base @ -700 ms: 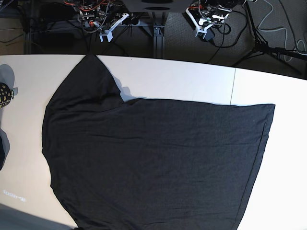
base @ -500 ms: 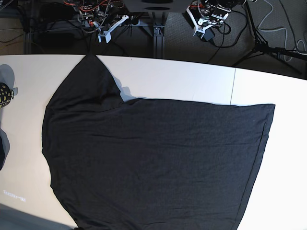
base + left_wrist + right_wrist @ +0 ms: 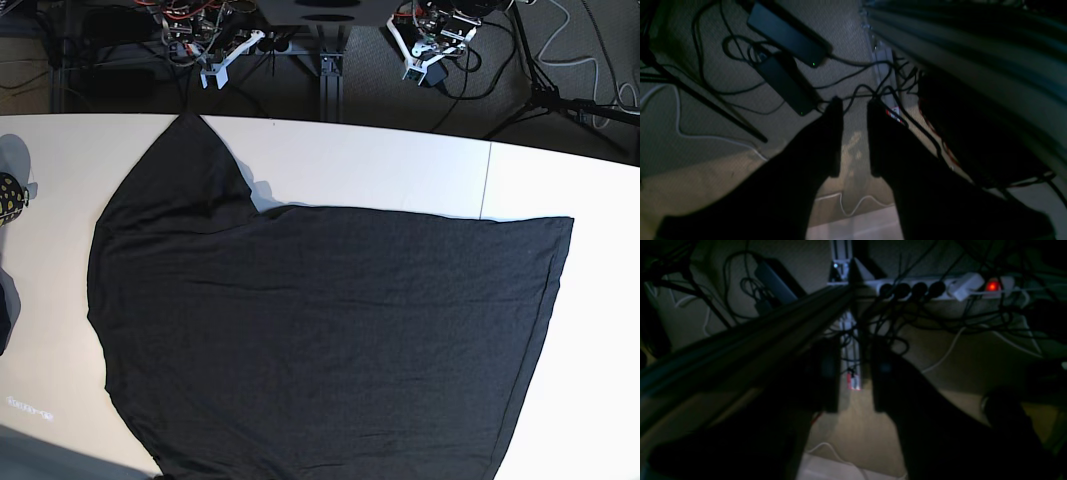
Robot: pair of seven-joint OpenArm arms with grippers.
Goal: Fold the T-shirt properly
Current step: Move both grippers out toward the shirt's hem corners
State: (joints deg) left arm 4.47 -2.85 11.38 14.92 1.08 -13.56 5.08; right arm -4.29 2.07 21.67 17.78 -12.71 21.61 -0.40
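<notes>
The black T-shirt (image 3: 320, 330) lies spread flat on the white table (image 3: 380, 160), plain face up, with no print showing. One sleeve (image 3: 185, 170) points to the far edge at upper left. Its lower part runs off the frame's bottom. My right gripper (image 3: 222, 62) hangs behind the table's far edge at upper left; in the right wrist view it (image 3: 853, 346) is open and empty over the floor. My left gripper (image 3: 425, 50) hangs behind the far edge right of centre; in the left wrist view it (image 3: 855, 101) is open and empty.
A dark patterned object (image 3: 8, 197) sits at the table's left edge. A seam (image 3: 485, 180) crosses the table at right. Behind the table are a frame post (image 3: 330, 70), cables, a tripod leg (image 3: 560, 95), a power strip (image 3: 930, 286) and power adapters (image 3: 786, 33) on the floor.
Both grippers have shifted slightly left behind the table's far edge. The T-shirt has not moved.
</notes>
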